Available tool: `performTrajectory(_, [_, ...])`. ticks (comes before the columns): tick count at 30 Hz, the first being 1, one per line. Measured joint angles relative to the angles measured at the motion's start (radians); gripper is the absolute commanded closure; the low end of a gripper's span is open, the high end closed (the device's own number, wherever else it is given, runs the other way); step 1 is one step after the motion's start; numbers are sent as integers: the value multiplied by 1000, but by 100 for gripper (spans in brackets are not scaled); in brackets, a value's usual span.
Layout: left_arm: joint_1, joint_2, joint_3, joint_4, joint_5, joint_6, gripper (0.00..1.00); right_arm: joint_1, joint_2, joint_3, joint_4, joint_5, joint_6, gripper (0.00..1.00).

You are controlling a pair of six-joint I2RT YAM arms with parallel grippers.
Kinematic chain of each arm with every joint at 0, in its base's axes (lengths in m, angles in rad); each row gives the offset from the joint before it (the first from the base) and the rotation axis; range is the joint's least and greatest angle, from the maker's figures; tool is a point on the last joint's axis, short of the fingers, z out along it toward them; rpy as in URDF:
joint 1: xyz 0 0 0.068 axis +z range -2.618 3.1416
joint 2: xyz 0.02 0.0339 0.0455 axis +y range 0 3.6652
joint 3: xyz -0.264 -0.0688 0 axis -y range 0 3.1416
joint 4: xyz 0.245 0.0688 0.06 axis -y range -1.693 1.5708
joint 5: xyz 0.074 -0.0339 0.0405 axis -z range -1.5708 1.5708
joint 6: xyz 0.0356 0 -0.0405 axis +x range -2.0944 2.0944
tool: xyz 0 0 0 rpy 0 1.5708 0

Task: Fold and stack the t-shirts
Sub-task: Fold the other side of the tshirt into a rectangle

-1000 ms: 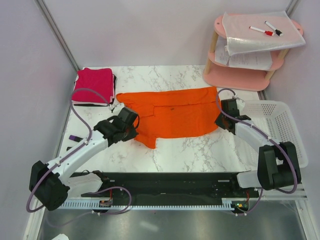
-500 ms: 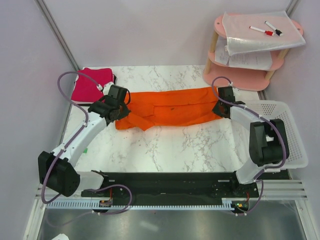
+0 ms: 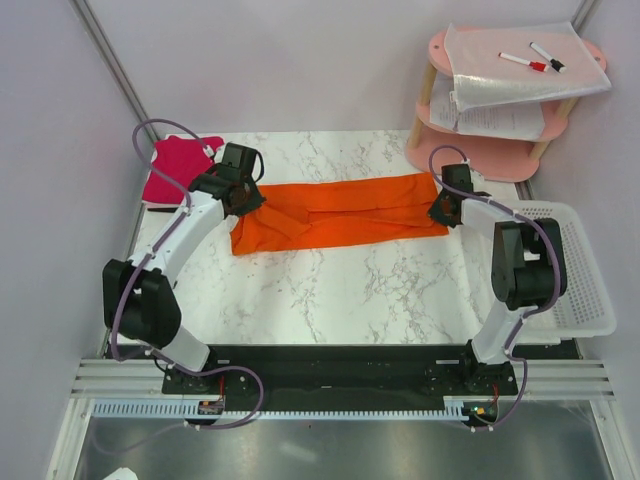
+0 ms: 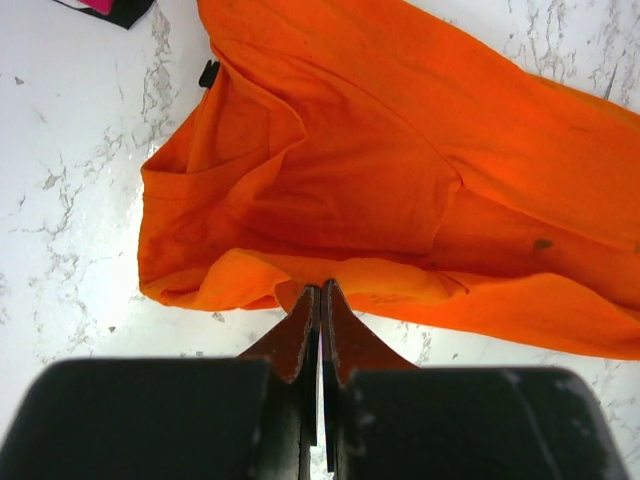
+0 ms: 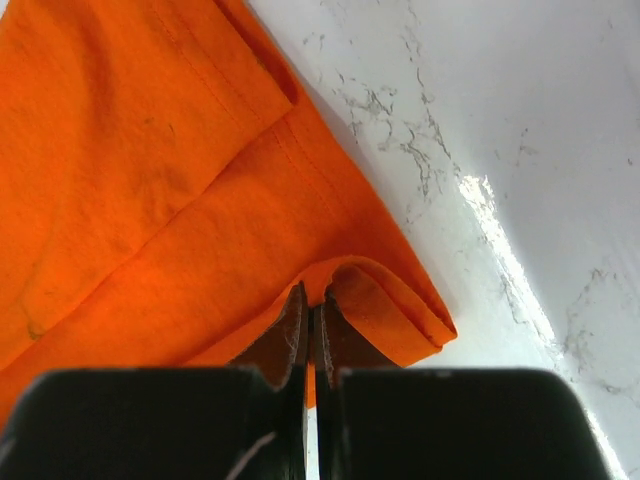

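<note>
A pink shelf (image 3: 478, 160) is placed far right, with paper sheets (image 3: 500, 88) and two markers (image 3: 524, 62) laid on top. A white basket (image 3: 585, 265) is seen nearer, right.

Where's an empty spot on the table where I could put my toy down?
The big bare marble between the orange t-shirt and the black base plate is free. A thinner strip lies behind the shirt, between the magenta t-shirt and the pink shelf. The basket side is crowded.

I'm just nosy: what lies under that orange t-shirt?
Only the marble table shows around the orange t-shirt, which lies folded over itself. Anything beneath the cloth is hidden.
</note>
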Motion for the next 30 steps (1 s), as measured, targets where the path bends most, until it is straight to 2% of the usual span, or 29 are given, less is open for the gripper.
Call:
performTrajectory(12, [56, 117, 80, 13, 41, 42, 98, -20, 98, 94, 7, -49, 14, 94])
performTrajectory(17, [62, 155, 117, 12, 43, 55, 98, -23, 109, 115, 10, -57, 21, 76])
performTrajectory(19, [65, 169, 134, 12, 44, 60, 98, -24, 109, 116, 32, -58, 24, 49])
performTrajectory(21, [71, 185, 153, 14, 47, 64, 98, -27, 107, 106, 82, -59, 32, 28])
performTrajectory(22, [75, 198, 169, 14, 47, 66, 98, -29, 105, 97, 110, -58, 35, 26])
performTrajectory(23, [79, 210, 180, 15, 48, 68, 98, -30, 103, 86, 135, -56, 40, 18])
performTrajectory(30, [116, 334, 283, 21, 72, 83, 98, -32, 105, 66, 232, -55, 45, 14])
